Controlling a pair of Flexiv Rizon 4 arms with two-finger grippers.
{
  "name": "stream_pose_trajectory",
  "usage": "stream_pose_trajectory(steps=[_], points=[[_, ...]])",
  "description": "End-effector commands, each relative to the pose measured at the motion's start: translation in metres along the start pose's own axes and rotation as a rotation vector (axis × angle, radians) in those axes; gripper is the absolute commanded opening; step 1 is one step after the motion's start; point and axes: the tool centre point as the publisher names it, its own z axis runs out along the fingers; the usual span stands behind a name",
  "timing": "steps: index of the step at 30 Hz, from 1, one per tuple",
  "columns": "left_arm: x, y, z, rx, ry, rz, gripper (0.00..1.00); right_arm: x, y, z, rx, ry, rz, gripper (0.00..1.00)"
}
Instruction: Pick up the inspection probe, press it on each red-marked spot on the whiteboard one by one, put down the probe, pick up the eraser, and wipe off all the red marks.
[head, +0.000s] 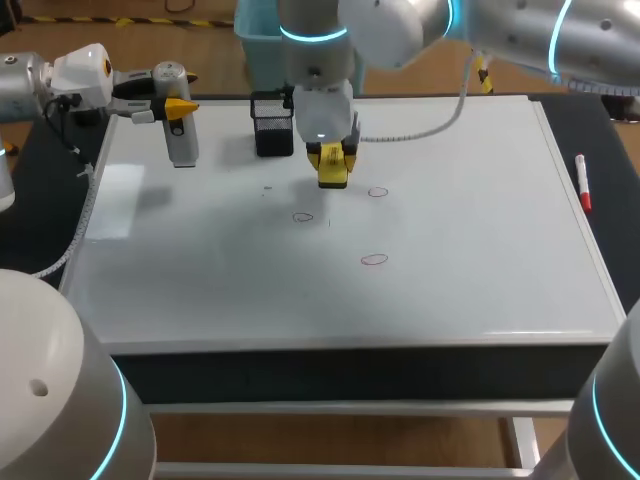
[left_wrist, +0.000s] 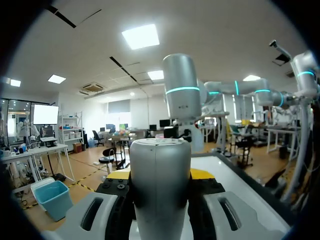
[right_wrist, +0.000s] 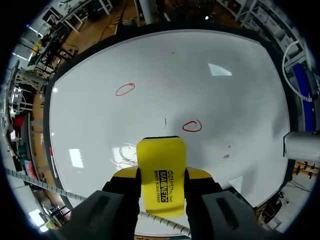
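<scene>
My left gripper (head: 180, 105) is shut on the grey inspection probe (head: 178, 130) and holds it upright at the whiteboard's back left corner. In the left wrist view the probe (left_wrist: 160, 185) fills the gap between the fingers. My right gripper (head: 332, 160) is shut on the yellow eraser (head: 333, 176), (right_wrist: 161, 167), held clear above the whiteboard (head: 450, 200). Red rings lie at right (head: 377, 192), front left (head: 303, 216) and front (head: 374, 259) of it. Ahead of the eraser are two rings (right_wrist: 192, 126), (right_wrist: 125, 89), and beside it a faint smudge (right_wrist: 125, 152).
A black mesh holder (head: 272, 125) stands at the board's back edge, just left of my right gripper. A red marker (head: 582, 183) lies off the board's right edge. The board's raised frame (head: 560, 150) runs along its sides.
</scene>
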Motion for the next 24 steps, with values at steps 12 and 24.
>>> stream_pose_trajectory(steps=[12,24], points=[[0.0,0.0,0.001,0.001,-0.002,0.002,0.0,-0.049,0.044,0.019,-0.001,-0.02,-0.071,0.0],[0.0,0.0,0.001,0.001,-0.002,0.002,0.0,-0.074,0.071,0.038,0.033,-0.011,-0.119,0.0]])
